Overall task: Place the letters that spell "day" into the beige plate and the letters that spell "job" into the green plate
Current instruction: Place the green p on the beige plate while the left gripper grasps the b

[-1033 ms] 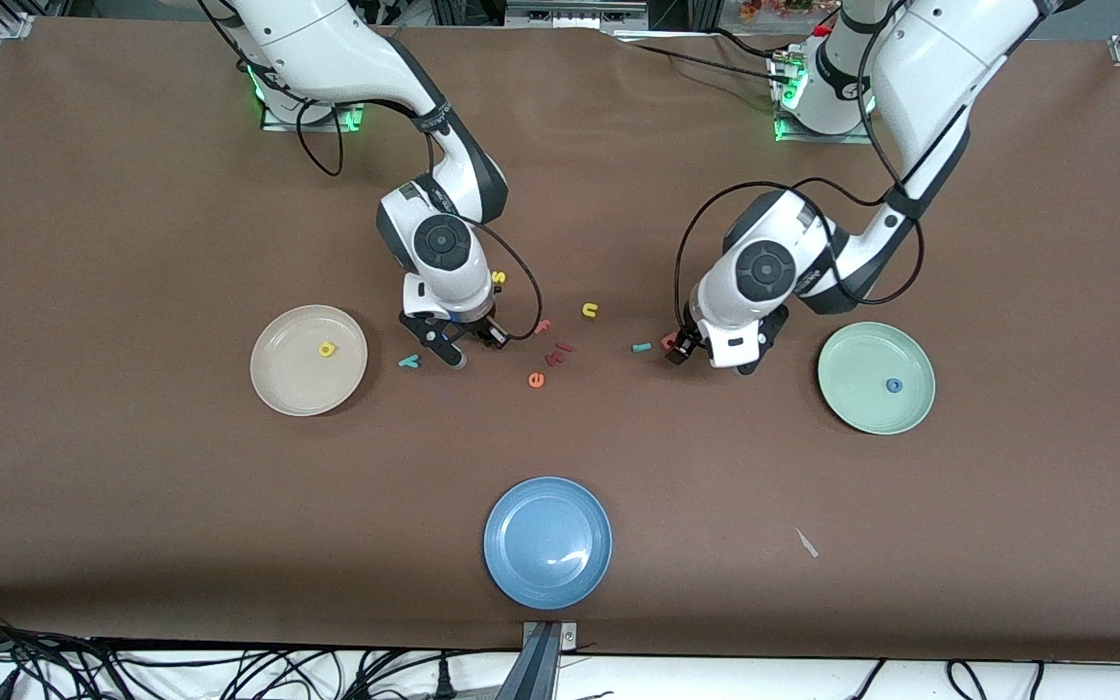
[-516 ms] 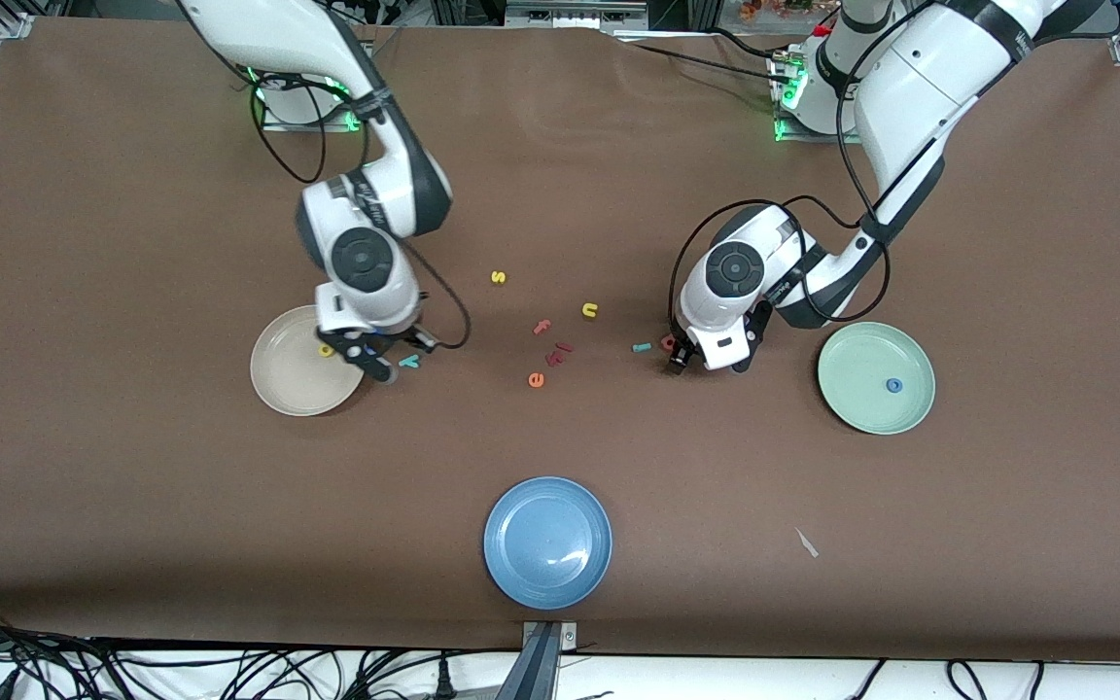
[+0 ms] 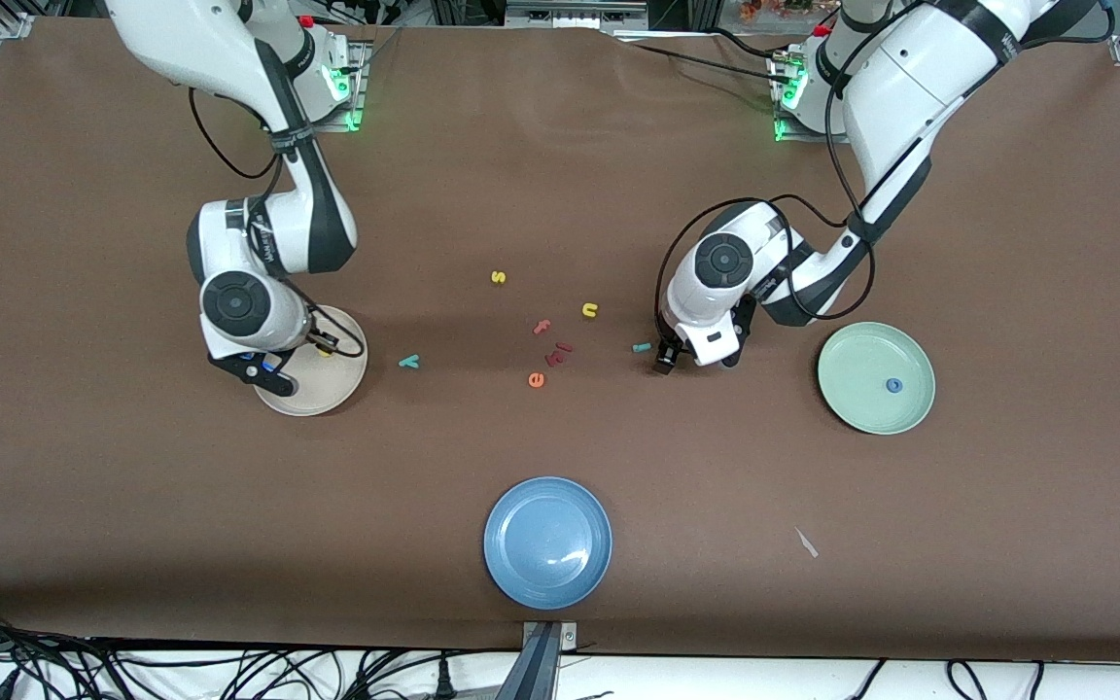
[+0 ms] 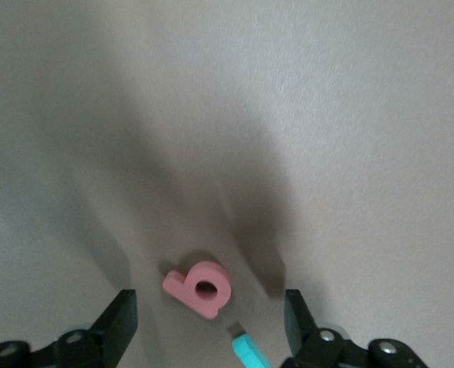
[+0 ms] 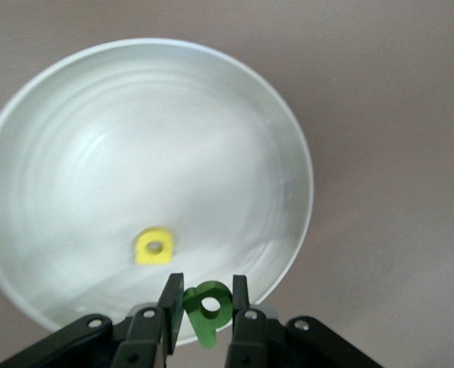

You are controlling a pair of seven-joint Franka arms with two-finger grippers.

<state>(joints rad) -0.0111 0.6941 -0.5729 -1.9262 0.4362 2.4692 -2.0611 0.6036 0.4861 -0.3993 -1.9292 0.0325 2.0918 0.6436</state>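
Note:
My right gripper point(image 5: 207, 288) is shut on the green d point(image 5: 208, 307) and holds it over the rim of the beige plate point(image 5: 97, 138). The yellow a point(image 5: 155, 247) lies in that plate point(image 3: 332, 389). The teal y point(image 3: 408, 362) rests on the table beside the plate. My left gripper point(image 4: 209, 305) stands open low over the table, with the red-pink b point(image 4: 199, 287) between its fingers and untouched. The teal j point(image 4: 250, 354) lies just beside the b. In the front view the left gripper point(image 3: 665, 360) hides the b. The blue o point(image 3: 894, 385) lies in the green plate point(image 3: 852, 389).
A blue plate point(image 3: 547, 542) sits near the table's front edge. Loose letters lie mid-table: a yellow s point(image 3: 498, 277), a yellow u point(image 3: 589, 310), a pink f point(image 3: 542, 327), an orange e point(image 3: 536, 379) and a dark red piece point(image 3: 558, 353). A white scrap point(image 3: 806, 542) lies nearer the front camera.
The right arm has swung from the middle letters to the beige plate, carrying the green d. The left gripper has shifted a little toward the b and j.

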